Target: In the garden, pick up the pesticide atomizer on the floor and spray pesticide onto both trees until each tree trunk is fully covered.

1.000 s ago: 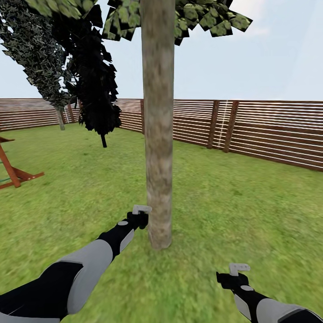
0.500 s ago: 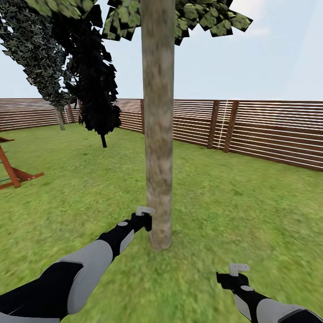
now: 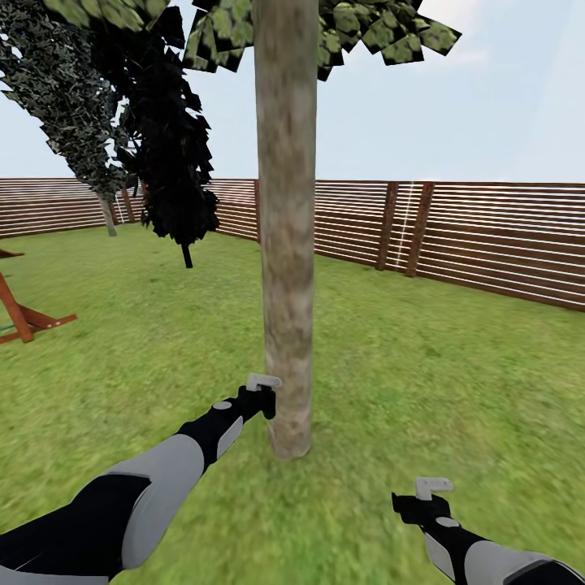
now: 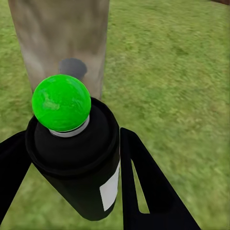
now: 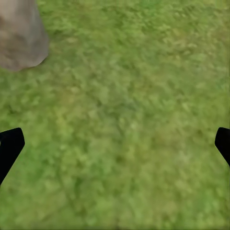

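While the head camera is looking out over both arms, the entries are running from largest to smallest.

Lawn (image 3: 455,382): green grass is spreading across the garden and running up to the fence; it is also lying under both wrist cameras.

Fence (image 3: 487,236): brown horizontal slats are ringing the lawn along the far side, with darker posts standing at intervals.

Tree trunk (image 3: 286,227): a straight pale column with mottled bark is rising from the grass at centre, with flat green leaves showing at the upper edge. In the left wrist view the trunk (image 4: 60,43) is standing just beyond the bottle's top.

Dark conifers (image 3: 171,162): two narrow dark trees are leaning at the upper left, well behind the trunk.

Wooden frame (image 3: 20,313): red-brown beams are resting on the grass at the left edge.

Left arm (image 3: 162,479): it is reaching forward toward the lower part of the trunk.

Left gripper (image 3: 258,396): it is clamping the pesticide atomizer, a black finger (image 4: 143,187) pressing on each side of the bottle.

Right gripper (image 3: 422,505): it is hovering low over bare grass, well apart from the trunk, jaws spread wide with nothing between them.

Pesticide atomizer (image 4: 79,158): a dark bottle with a white label is sitting between the left gripper's fingers, just beside the trunk near its base.

Green ball (image 4: 61,102): it is capping the bottle, facing the trunk.
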### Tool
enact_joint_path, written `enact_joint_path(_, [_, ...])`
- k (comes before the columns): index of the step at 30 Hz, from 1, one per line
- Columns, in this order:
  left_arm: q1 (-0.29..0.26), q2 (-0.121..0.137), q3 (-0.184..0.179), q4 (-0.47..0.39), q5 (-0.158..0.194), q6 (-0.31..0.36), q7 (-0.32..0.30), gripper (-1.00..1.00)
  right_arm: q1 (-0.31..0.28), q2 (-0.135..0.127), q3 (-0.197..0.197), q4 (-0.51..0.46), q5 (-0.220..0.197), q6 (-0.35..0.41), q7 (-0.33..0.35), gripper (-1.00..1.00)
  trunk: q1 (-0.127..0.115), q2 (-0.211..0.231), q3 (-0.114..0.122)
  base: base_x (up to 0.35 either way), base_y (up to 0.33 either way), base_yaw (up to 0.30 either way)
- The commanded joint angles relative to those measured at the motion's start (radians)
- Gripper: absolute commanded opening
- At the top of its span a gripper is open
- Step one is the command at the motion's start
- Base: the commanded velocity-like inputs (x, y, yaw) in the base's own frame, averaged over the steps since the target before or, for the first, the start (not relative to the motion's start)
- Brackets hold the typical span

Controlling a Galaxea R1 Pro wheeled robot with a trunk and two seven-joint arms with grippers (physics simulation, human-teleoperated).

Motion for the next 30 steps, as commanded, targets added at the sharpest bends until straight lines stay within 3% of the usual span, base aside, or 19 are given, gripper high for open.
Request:
enact_joint_path(1, [-0.001, 0.0, -0.001, 0.001, -0.007, -0.005, 0.0, -1.0, -0.002, 0.001, 0.008, 0.004, -0.007, -0.006, 0.0, 1.0, 0.0, -0.001, -0.002, 0.009, 0.0, 0.0])
enact_joint_path(30, [-0.001, 0.0, -0.001, 0.001, -0.007, -0.005, 0.0, -1.0, -0.002, 0.001, 0.008, 0.004, -0.007, -0.006, 0.0, 1.0, 0.0, -0.001, -0.002, 0.0, 0.0, 0.0])
